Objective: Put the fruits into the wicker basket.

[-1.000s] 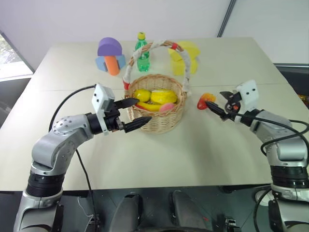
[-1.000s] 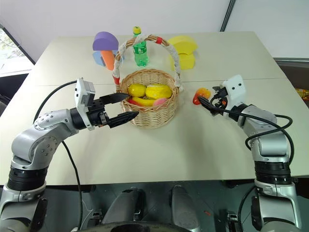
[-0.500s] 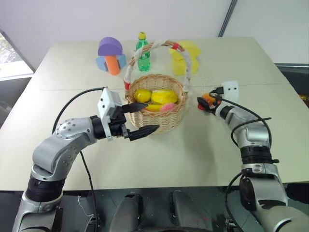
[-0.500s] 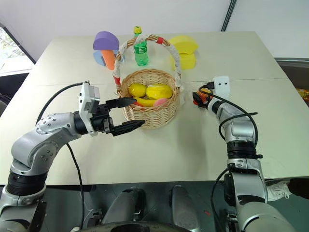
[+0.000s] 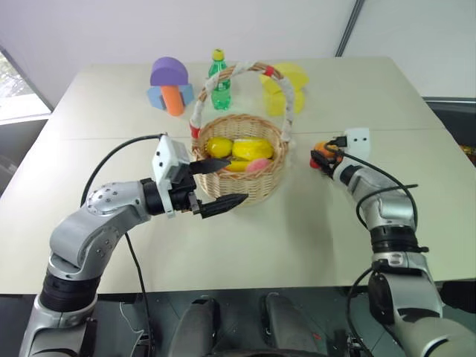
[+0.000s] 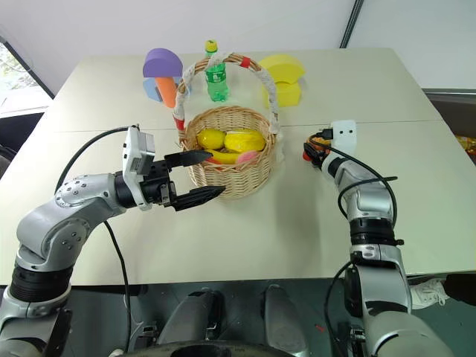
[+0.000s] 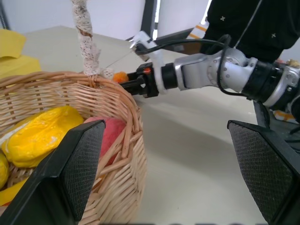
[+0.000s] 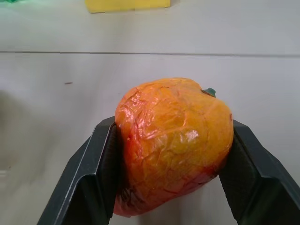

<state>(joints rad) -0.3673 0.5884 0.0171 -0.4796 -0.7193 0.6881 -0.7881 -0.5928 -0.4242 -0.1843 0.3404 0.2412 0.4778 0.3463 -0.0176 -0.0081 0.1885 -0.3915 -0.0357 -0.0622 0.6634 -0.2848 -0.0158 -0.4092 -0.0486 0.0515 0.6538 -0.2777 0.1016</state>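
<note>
**Orange fruit at the basket's 3 o'clock side, in the right hand's grip.**
We see the orange fruit [image 8: 174, 140] pinched on both flanks by the right hand [image 5: 324, 158], low over the surface [image 5: 297, 230]. The wicker basket [image 5: 242, 187] lies near it at 9 o'clock, already holding yellow fruits [image 5: 236, 148]. We judge that the carry runs toward 9 o'clock and must rise over the rim, avoiding the handle [image 5: 230, 73], whose foot stands on that near side. The left hand [image 5: 237, 180], fingers spread and holding nothing, waits at the basket's 7 o'clock, farther from the fruit.
</note>
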